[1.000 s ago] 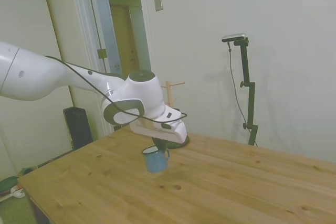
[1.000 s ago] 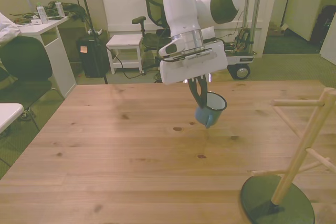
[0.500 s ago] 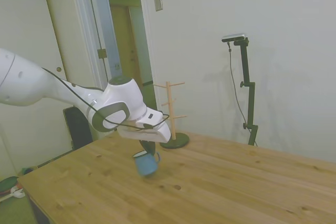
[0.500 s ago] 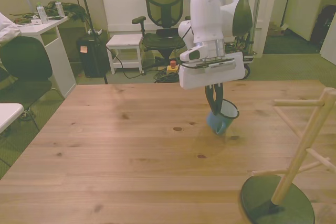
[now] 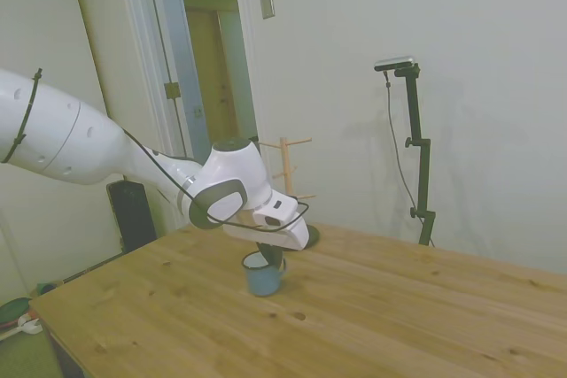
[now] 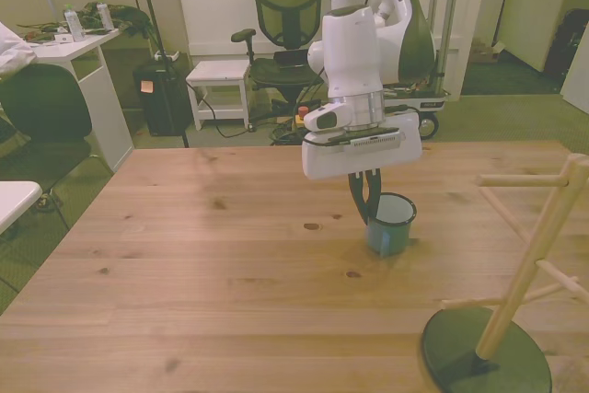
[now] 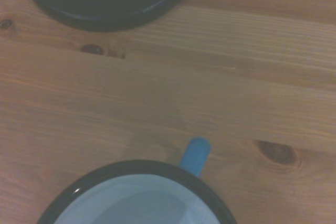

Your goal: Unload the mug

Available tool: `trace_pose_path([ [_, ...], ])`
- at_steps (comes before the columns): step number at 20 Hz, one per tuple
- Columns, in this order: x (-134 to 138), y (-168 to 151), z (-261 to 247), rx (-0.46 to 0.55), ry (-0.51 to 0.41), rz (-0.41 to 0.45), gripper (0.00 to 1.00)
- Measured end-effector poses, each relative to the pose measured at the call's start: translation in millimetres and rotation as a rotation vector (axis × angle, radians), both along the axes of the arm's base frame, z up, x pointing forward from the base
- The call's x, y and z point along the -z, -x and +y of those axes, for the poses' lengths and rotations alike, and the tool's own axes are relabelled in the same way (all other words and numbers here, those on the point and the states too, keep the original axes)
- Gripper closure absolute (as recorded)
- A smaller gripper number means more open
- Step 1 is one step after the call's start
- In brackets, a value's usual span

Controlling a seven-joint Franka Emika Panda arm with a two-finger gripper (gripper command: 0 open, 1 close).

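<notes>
The mug (image 6: 390,224) is standing upright on the wooden surface (image 6: 184,264), its base seeming to be resting on the boards near the middle of the surface in the front view. The claw (image 6: 366,212) is reaching down from the white arm (image 6: 354,52) and is closing its dark fingers (image 6: 360,198) on the mug's rim at the 9 o'clock side in the front view, one finger looking to be inside and one outside the wall. In the side view the mug (image 5: 263,273) is sitting directly beneath the wrist housing, with the claw (image 5: 269,257) pinching its rim. The wrist view is showing the mug's white inside and dark rim (image 7: 137,198), with the blue handle (image 7: 195,155) sticking out over the wood. The wooden mug tree (image 6: 515,292) is standing on its dark round base (image 6: 465,356) at 4 o'clock from the mug in the front view, well apart from it.
</notes>
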State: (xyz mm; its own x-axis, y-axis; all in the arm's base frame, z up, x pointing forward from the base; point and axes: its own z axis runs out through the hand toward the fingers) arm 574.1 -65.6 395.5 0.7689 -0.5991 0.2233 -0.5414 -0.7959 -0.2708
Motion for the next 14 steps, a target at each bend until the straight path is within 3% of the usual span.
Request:
trace_pose_path([
  [6, -0.2, -0.7, 0.9, -0.001, 0.006, 0.002, 1.00],
  [7, -0.2, -0.7, 1.1, -0.002, 0.007, 0.002, 0.00],
  [14, -0.5, -1.1, 2.2, -0.008, 0.013, 0.003, 0.00],
])
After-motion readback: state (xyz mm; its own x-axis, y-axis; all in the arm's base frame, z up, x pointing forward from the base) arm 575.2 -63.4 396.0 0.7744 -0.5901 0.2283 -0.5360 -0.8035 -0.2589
